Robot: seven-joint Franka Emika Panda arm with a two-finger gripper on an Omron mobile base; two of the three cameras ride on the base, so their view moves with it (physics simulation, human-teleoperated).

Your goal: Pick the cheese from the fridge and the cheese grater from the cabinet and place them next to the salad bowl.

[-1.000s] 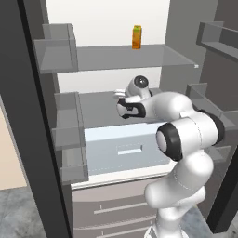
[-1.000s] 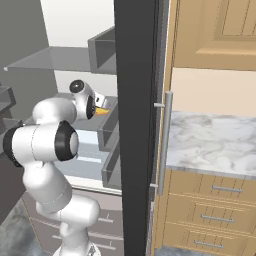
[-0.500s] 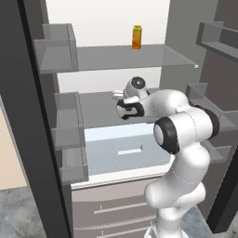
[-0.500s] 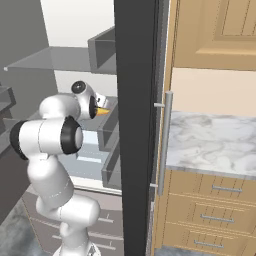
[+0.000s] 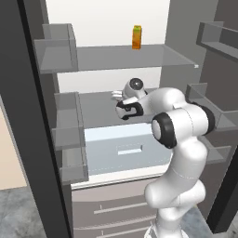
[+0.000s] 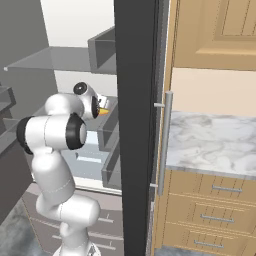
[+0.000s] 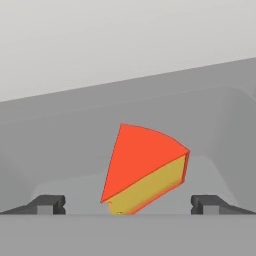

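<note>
The cheese (image 7: 145, 167), a small yellow wedge with a red-orange top, lies on the grey middle shelf of the open fridge (image 5: 95, 109). In the hand view it sits close ahead, between my two fingertips (image 7: 47, 204). My gripper (image 7: 127, 205) is open, its jaws standing wide on either side of the wedge without touching it. From the left base view the gripper (image 5: 116, 95) reaches in over that shelf. From the right, a sliver of the cheese (image 6: 104, 111) shows just past the gripper (image 6: 101, 104). The cheese grater and the salad bowl are out of view.
An orange carton (image 5: 136, 37) stands on the top shelf. A pale blue drawer (image 5: 125, 144) lies under my arm, with door bins (image 5: 58, 53) to the left. The dark fridge door (image 6: 137, 125) stands beside a marble counter (image 6: 215, 142), tan drawers (image 6: 215, 200) and a tan wall cabinet (image 6: 220, 30).
The arm has eased a little deeper into the fridge, its elbow shifting slightly left. The gripper stays open and the cheese has not moved.
</note>
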